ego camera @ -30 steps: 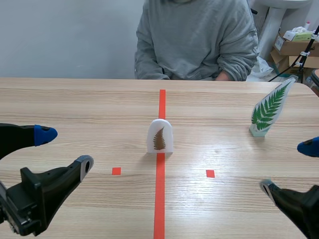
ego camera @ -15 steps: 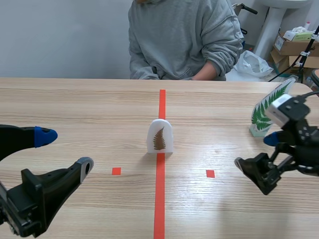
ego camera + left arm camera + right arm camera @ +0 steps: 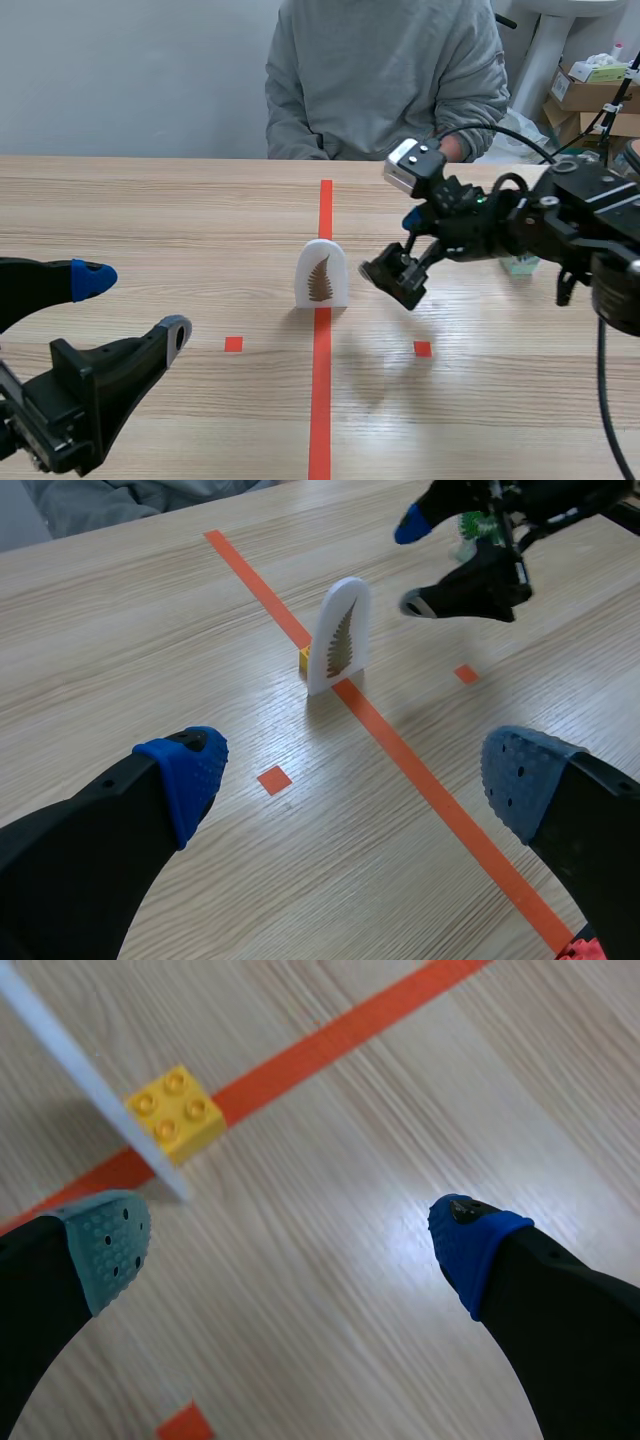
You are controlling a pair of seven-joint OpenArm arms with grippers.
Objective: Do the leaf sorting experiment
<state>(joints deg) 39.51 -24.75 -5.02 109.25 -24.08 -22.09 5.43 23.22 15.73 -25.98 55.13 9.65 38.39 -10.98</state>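
Note:
A white arch card with a brown fern leaf (image 3: 321, 274) stands on the red tape line at mid-table, propped on a yellow brick (image 3: 175, 1112) behind it. My right gripper (image 3: 402, 250) hovers open just right of that card; in the right wrist view its edge (image 3: 90, 1080) lies ahead of the gripper (image 3: 290, 1240), off to one side. A green fern card (image 3: 520, 265) at the right is mostly hidden behind the right arm. My left gripper (image 3: 132, 305) stays high at the near left, open and empty. From the left wrist view the brown-leaf card (image 3: 340, 635) is ahead of that gripper (image 3: 355, 780).
A person in a grey sweatshirt (image 3: 385, 80) sits across the table. Cardboard boxes (image 3: 590, 95) stand off the table at the back right. Small red tape squares (image 3: 233, 343) mark the wood on both sides of the line.
My right arm has swung from the near right edge leftward and down to just beside the brown-leaf card, now covering the green fern card. The left arm has barely moved.

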